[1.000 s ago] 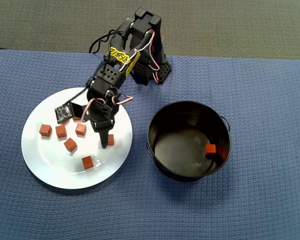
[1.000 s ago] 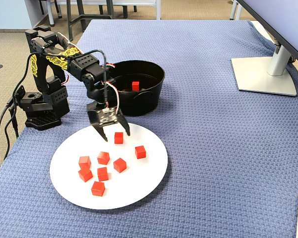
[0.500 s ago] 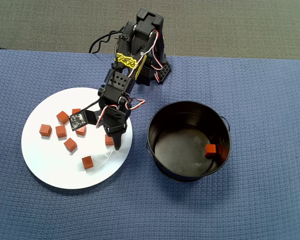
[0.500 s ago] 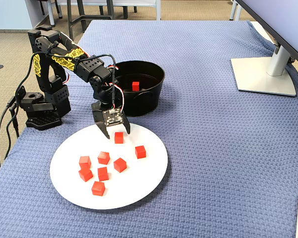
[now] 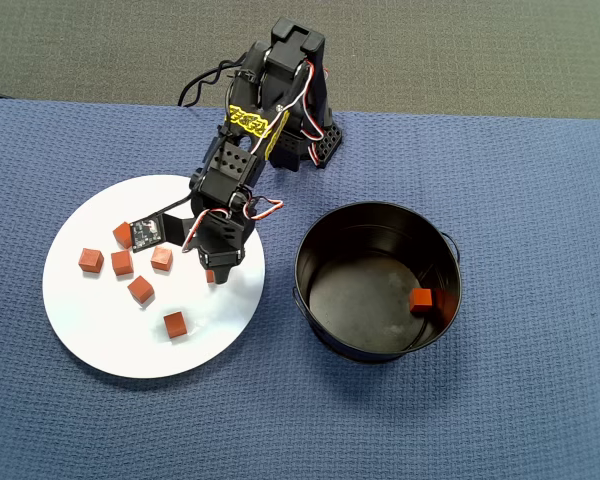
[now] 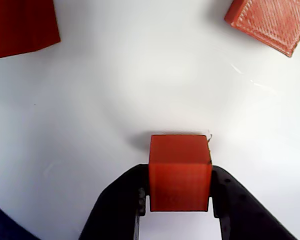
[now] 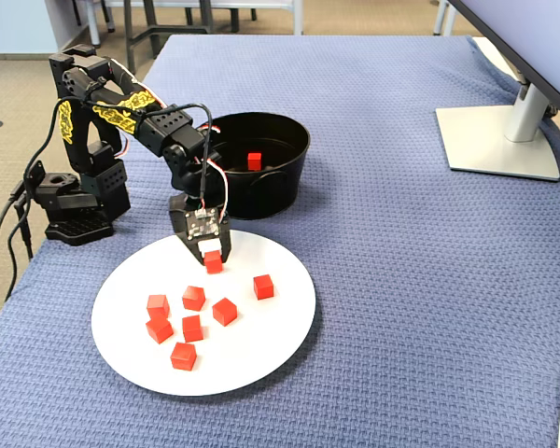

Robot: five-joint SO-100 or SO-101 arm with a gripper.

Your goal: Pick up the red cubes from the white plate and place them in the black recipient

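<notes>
The pincer (image 6: 180, 202) is squeezed on the two flat sides of one little red cube (image 6: 180, 172) sitting on the white plate (image 6: 115, 100), which looks light and hard, so it should lift easily.

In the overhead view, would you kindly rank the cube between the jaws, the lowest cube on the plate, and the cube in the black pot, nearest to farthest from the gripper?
1. Cube between the jaws, at the gripper.
2. Lowest cube on the white plate, down-left.
3. Cube in the black pot, far right.
</notes>
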